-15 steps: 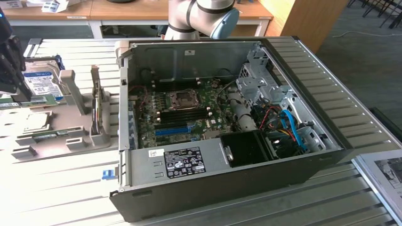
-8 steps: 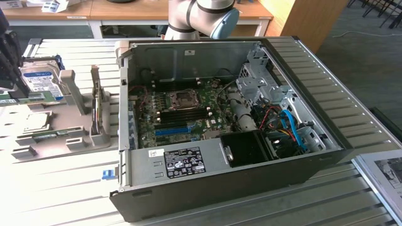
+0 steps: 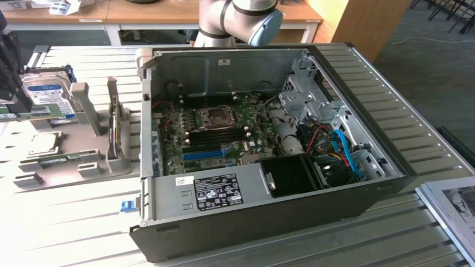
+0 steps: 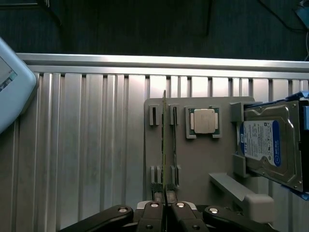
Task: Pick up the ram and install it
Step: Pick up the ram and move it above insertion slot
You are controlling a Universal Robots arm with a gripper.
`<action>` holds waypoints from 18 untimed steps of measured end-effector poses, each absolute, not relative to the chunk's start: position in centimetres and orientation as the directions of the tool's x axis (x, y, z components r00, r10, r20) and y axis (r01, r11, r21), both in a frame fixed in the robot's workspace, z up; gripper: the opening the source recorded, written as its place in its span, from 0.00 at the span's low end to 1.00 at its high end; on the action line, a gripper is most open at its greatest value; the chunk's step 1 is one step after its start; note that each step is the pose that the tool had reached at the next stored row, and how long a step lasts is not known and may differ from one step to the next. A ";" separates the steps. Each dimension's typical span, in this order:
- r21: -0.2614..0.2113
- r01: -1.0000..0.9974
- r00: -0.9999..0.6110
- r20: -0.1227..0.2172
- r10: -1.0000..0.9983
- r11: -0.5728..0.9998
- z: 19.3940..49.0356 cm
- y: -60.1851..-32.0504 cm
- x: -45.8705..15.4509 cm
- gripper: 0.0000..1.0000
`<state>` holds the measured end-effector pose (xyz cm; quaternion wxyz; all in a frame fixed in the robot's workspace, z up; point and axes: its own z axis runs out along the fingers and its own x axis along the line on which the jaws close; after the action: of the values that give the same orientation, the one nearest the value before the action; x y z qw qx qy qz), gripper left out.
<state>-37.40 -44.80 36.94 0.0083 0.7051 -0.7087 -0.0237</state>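
While poised above tray (image 4: pixel 203 159), hand (image 4: pixel 165 207) pinches ram (image 4: pixel 164 145) edge-on.

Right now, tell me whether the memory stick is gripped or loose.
Gripped: the gripper pinches the middle of the memory stick between its fingertips.

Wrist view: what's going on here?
The arm's gripper is shut on the ram, a thin green stick seen edge-on, at the grey parts holder on the slatted table. I can't tell whether it has cleared its slot. The processor chip and the hard drive sit in the holder, untouched. In the exterior view, the open computer case lies beside the holder; the ram is not yet installed in it.
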 end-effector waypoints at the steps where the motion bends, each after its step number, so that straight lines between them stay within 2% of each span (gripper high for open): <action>1: 0.045 -0.999 -0.006 -0.022 -1.000 0.005 37.0 -44.8 -37.4 0.12; 18: 0.045 -0.999 -0.006 -0.022 -1.000 0.005 38.7 -44.8 -37.3 0.12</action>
<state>-37.35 -44.81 38.69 0.0082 0.7049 -0.7088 -0.0237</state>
